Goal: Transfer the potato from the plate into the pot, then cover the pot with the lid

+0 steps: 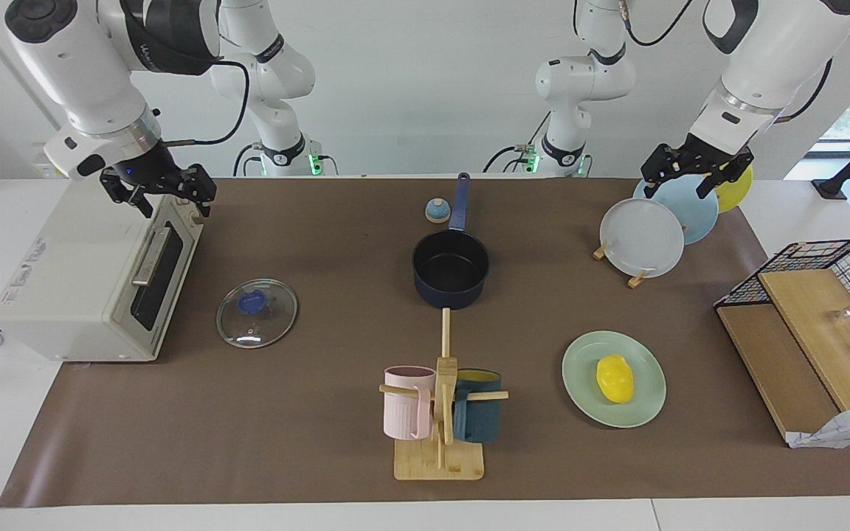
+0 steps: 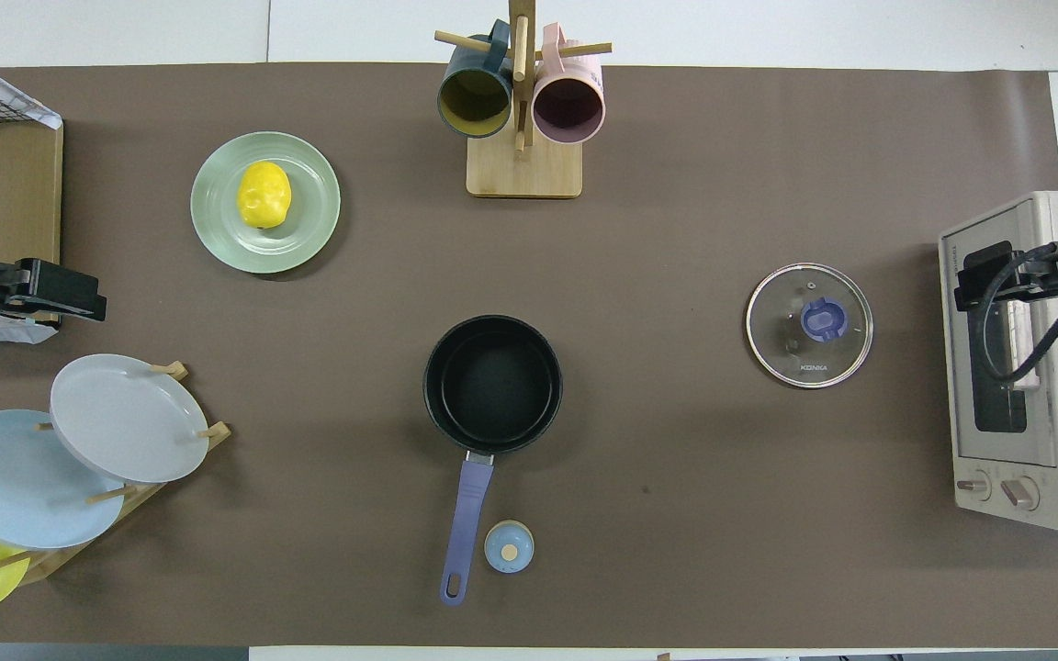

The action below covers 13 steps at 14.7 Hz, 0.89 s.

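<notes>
The yellow potato [image 1: 614, 378] [image 2: 264, 194] lies on the mint-green plate [image 1: 587, 402] [image 2: 309, 229], farther from the robots than the pot, toward the left arm's end of the table. The dark navy pot [image 1: 451, 269] [image 2: 492, 384] stands empty mid-table, its blue handle pointing toward the robots. The glass lid [image 1: 257, 313] [image 2: 809, 325] lies flat beside the toaster oven, toward the right arm's end. My left gripper [image 1: 694, 181] [image 2: 79, 296] is open and empty, raised over the upright plates. My right gripper [image 1: 159, 193] [image 2: 984, 271] is open and empty, raised over the toaster oven.
A wooden mug rack [image 1: 440, 413] with a pink and a teal mug stands farther from the robots than the pot. A rack of upright plates [image 1: 643, 237], a toaster oven [image 1: 78, 280], a small bell [image 1: 437, 211] and a wire basket with boards [image 1: 823, 295] ring the work area.
</notes>
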### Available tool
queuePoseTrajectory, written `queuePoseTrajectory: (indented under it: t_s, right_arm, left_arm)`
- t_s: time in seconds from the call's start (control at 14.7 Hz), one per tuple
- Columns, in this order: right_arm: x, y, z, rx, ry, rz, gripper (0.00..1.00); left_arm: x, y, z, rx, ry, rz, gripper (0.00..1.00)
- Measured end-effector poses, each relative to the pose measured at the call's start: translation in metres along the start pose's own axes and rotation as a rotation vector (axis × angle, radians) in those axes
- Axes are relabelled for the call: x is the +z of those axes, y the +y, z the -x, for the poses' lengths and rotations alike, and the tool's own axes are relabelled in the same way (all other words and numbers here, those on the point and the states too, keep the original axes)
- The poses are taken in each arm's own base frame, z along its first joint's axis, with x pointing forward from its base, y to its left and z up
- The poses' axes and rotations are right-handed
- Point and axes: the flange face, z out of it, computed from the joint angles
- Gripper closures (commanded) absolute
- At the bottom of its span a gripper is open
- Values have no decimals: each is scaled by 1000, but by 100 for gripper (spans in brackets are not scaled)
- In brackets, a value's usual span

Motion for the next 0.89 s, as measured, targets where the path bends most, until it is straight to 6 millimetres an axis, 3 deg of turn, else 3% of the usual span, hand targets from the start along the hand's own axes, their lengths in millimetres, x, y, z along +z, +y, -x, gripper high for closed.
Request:
queuePoseTrajectory:
  t_s: [0.2,0.34,0.54,0.89]
  right_arm:
    - [0,0,0,0,0,0,0]
    - [0,0,0,0,0,0,0]
    - [2,-6,0,-9,-2,-3,0]
    - [23,-43,-9,-71,66,-23,0]
  left_arm:
    - [3,2,-3,3,-3,1,0]
    - [12,5,-18,10,-15,12,0]
    - [41,12,-67,25,-36,32,0]
    - [136,30,-163,48,11,58,0]
